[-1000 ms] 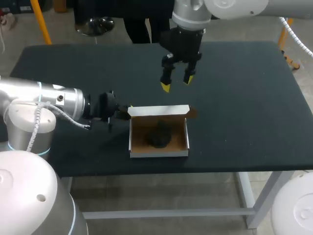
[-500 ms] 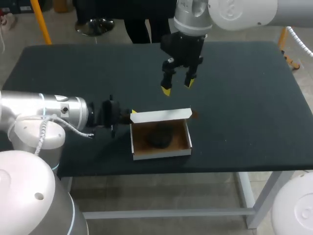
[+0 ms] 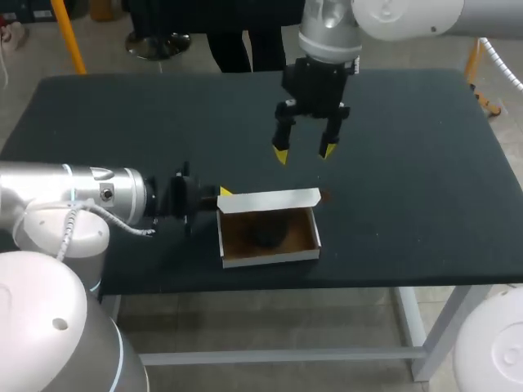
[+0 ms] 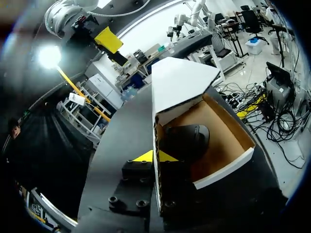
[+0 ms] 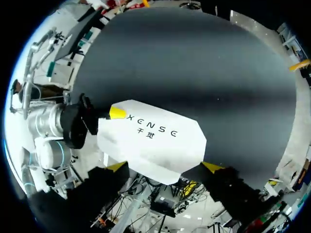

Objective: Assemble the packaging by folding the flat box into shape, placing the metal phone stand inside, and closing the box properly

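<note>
White cardboard box [image 3: 270, 255], brown inside, near 6 o'clock on the table [image 3: 409, 163], metal phone stand [image 3: 263, 233] lying in it, lid [image 3: 268, 200] tilted half-shut from the 12 o'clock wall. Probably light, thin and quick to crease; best pressed flat along the lid's free edge, with left gripper [image 4: 155, 156] pinching the lid's 9 o'clock edge and right gripper [image 3: 305, 152] hovering above, fingers spread. Only from the left wrist: a yellow tip on each side of the lid, stand under the lid; from the right wrist, just the lid's white outer face.
</note>
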`<state>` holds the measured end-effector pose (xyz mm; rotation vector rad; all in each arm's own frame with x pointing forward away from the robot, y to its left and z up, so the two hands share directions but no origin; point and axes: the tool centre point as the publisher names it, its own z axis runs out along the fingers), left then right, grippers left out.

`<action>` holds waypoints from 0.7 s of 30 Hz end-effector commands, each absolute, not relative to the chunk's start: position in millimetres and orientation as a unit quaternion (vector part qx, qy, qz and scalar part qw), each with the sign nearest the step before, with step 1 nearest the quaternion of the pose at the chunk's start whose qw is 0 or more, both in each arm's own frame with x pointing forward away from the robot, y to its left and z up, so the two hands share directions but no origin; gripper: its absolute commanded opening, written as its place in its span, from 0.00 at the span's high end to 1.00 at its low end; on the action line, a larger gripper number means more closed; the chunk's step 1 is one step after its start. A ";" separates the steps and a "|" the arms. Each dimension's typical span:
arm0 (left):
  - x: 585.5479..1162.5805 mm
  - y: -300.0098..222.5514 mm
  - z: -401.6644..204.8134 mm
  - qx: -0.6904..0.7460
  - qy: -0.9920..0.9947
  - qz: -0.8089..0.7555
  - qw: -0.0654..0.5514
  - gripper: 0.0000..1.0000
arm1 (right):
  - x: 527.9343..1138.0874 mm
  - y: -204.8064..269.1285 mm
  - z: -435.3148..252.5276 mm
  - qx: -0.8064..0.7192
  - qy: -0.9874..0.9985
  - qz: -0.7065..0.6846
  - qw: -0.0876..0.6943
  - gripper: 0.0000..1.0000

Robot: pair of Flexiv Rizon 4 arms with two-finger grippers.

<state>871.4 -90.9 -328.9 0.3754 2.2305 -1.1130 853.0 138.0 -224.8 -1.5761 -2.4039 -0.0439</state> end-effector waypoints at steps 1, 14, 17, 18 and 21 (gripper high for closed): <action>859.9 -91.8 -335.0 0.139 0.833 -0.420 0.333 1.00 | 851.5 123.1 -229.4 -0.582 -0.796 -0.020 0.165 0.00; 857.8 -93.2 -347.0 0.171 0.816 -0.410 0.370 1.00 | 831.0 106.3 -252.2 -0.668 -0.726 0.004 0.162 0.00; 861.7 -93.1 -348.4 0.181 0.810 -0.408 0.380 1.00 | 831.0 106.3 -252.2 -0.668 -0.726 0.004 0.162 0.00; 863.0 -93.2 -349.3 0.186 0.808 -0.406 0.384 1.00 | 831.0 106.3 -252.2 -0.668 -0.726 0.004 0.162 0.00; 865.7 -93.3 -350.7 0.195 0.802 -0.410 0.389 1.00 | 831.0 106.3 -252.2 -0.668 -0.726 0.004 0.162 0.00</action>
